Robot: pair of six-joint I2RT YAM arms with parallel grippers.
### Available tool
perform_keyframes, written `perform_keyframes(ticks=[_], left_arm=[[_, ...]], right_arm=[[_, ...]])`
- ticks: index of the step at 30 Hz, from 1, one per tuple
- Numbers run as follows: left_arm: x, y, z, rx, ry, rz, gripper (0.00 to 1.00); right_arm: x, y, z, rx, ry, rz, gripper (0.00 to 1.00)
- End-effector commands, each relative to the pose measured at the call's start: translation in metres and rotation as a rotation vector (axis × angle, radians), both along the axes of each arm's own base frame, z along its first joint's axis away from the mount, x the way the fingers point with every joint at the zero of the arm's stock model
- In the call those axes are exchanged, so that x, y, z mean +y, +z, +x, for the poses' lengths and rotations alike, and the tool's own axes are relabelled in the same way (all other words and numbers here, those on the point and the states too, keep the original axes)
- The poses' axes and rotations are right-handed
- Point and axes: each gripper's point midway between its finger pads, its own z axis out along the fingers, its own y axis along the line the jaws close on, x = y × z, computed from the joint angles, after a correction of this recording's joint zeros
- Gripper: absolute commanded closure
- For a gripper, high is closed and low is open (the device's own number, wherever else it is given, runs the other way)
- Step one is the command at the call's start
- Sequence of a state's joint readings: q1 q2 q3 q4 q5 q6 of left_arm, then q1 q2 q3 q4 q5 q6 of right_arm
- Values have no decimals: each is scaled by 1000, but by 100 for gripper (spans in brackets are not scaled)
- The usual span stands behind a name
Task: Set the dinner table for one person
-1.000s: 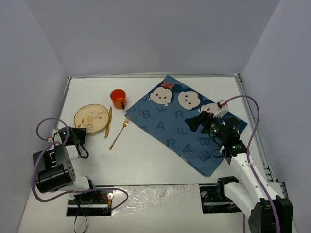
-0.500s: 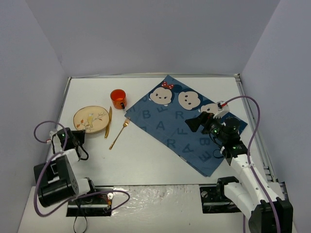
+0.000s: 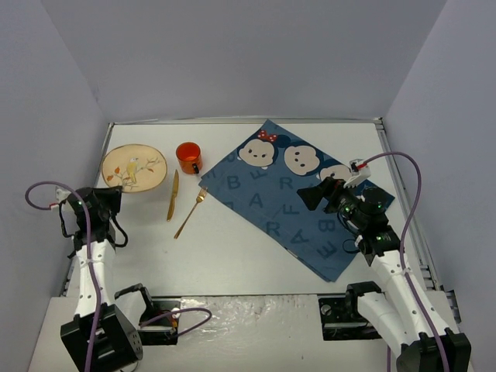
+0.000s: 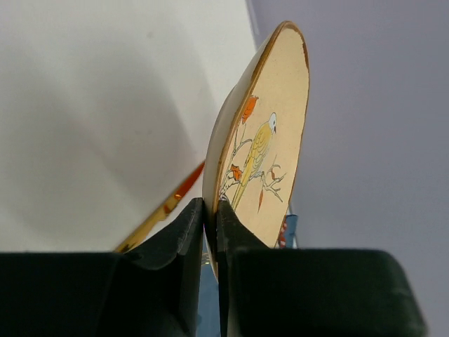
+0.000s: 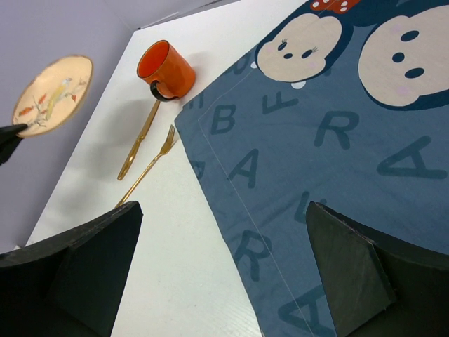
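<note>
My left gripper (image 3: 108, 194) is shut on the near rim of a cream plate (image 3: 133, 168) with a bird painted on it, and holds it lifted and tilted at the far left of the white dinner table (image 3: 232, 256). In the left wrist view the jaws (image 4: 210, 217) pinch the plate (image 4: 270, 140) edge-on. An orange mug (image 3: 188, 156), a gold knife (image 3: 173, 195) and a gold fork (image 3: 191, 211) lie right of the plate. My right gripper (image 3: 314, 195) is open and empty above the dark blue cloth (image 3: 294, 194). The right wrist view (image 5: 223, 210) shows the mug (image 5: 163, 69), knife (image 5: 140, 140) and fork (image 5: 147, 172).
The blue cloth, printed with letters and mouse faces, lies askew across the right half of the table. Pale lavender walls (image 3: 232, 62) close in the back and both sides. Purple cables loop off both arms.
My left arm has swung out to the left and raised the plate off the table, carrying it towards the far left corner. The right arm has barely moved.
</note>
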State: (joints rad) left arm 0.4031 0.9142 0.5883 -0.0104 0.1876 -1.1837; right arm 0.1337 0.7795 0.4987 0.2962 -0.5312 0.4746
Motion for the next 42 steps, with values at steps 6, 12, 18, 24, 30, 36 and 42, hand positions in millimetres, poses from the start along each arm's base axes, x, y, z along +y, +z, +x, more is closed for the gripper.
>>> perform_keyframes(ticks=[6,12,18,24,30,36,42], left_arm=[[-65,161,32,-431,-380,2,100],[-157,188,46,-479,-665,51,100],[-254,179,70,-510,-845,8,100],[-326,156,101,-505,-973,-39,100],[-383,125,125,-489,-1063,-89,100],[-437,95,138,-481,-1130,-162,100],[-480,74,130,-470,-1186,-186,100]], right_arm=[[1,66,1,-148,-3,21,0],[-11,92,3,-166,-99,67,0],[-29,115,-2,-197,-188,10,0],[-32,136,-14,-230,-191,9,0],[-39,129,-17,-214,-221,-35,0],[-37,119,-25,-183,-195,-57,0],[-39,113,-30,-172,-189,-87,0]])
